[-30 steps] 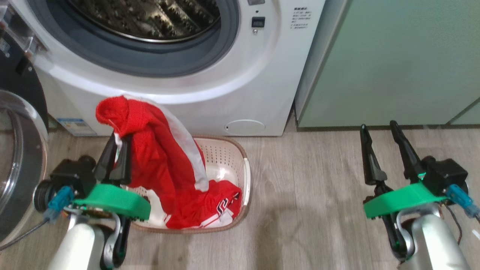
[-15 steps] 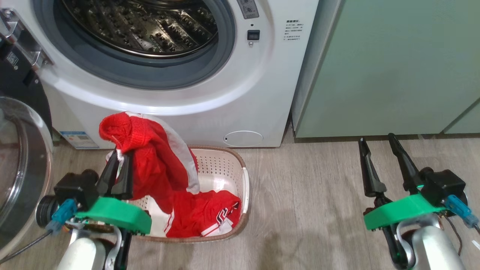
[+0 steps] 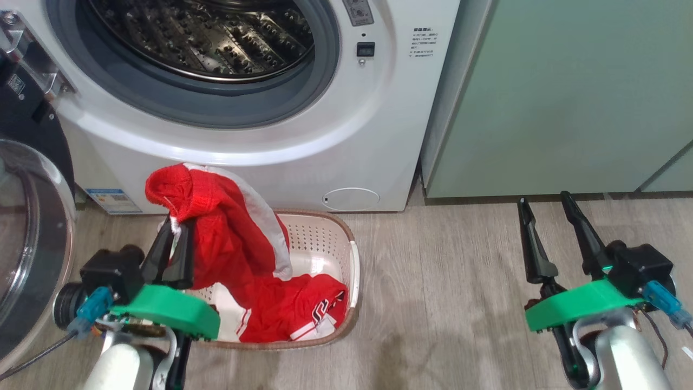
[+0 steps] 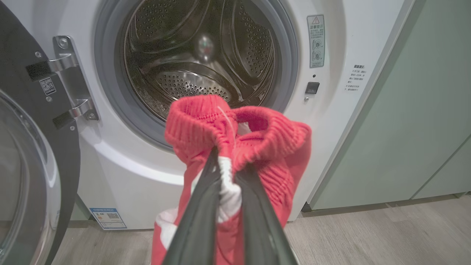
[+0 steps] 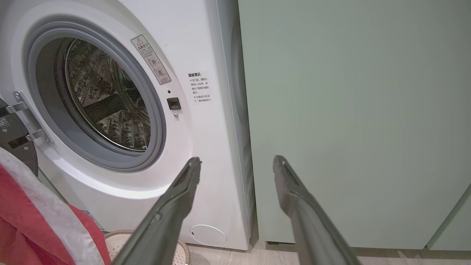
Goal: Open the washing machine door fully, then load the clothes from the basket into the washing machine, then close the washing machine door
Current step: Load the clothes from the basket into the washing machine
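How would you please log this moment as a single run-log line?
stage: loading | left gripper: shut on red jersey, lower end in basket | right gripper: open, empty | washing machine door: open

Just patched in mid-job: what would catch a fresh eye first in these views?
The red jersey grabs the eye: the left gripper is shut on its bunched top, holding it up over the basket while its lower part lies inside. Right behind, the washing machine gapes, its door swung open at the left. The right gripper hangs open above the floor at lower right.
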{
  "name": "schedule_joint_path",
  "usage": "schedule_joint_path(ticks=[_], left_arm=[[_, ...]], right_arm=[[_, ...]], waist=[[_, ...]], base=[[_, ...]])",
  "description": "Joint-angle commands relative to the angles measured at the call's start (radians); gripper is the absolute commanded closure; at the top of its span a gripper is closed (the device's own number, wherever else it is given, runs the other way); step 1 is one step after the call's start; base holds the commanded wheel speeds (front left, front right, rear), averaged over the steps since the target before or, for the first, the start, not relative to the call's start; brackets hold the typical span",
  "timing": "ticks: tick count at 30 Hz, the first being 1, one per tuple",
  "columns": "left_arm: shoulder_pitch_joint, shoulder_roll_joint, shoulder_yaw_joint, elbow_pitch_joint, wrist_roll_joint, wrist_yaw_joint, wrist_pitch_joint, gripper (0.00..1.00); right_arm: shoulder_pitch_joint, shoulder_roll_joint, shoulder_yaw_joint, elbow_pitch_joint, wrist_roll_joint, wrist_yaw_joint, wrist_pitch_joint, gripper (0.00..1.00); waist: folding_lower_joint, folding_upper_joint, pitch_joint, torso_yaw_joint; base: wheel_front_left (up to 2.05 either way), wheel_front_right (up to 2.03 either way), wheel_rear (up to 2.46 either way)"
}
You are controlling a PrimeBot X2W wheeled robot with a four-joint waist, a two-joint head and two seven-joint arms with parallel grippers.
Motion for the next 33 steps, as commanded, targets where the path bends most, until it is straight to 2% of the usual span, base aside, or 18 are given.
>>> schedule_joint_path(ticks=[1,11,19,27,28,33], left_arm=[[-0.045,0.026,0.036,-0.031,-0.006,0.008,-0.002,1.00],[-0.068,0.032,0.031,-0.030,-0.008,0.008,0.002,1.00],[-0.152,0.050,0.035,0.002,-0.026,-0.012,0.038,1.00],[-0.429,0.089,0.066,0.187,-0.088,-0.063,0.160,1.00],[-0.510,0.106,0.076,0.249,-0.104,-0.072,0.206,1.00],[-0.700,0.160,0.095,0.400,-0.141,-0.103,0.330,1.00]], right_arm=[[-0.017,0.002,0.023,-0.035,0.000,0.000,0.000,0.00],[-0.025,0.002,0.025,-0.039,0.003,0.000,-0.003,0.00],[-0.056,0.002,0.051,-0.059,0.011,0.000,-0.009,0.00],[-0.119,0.002,0.088,-0.078,0.046,0.000,-0.020,0.00],[-0.139,0.002,0.099,-0.079,0.057,0.000,-0.022,0.00],[-0.184,0.002,0.115,-0.094,0.091,0.000,-0.024,0.00]], waist=[[0.0001,0.0000,0.001,0.000],[0.0001,0.0000,0.019,-0.005],[0.0001,0.0000,0.082,-0.042],[0.0001,0.0000,0.242,-0.110],[0.0001,0.0000,0.288,-0.132],[0.0001,0.0000,0.382,-0.182]], base=[[0.00,0.00,0.00],[0.00,0.00,0.00],[0.00,0.00,0.00],[0.00,0.00,0.00],[0.00,0.00,0.00],[0.00,0.00,0.00]])
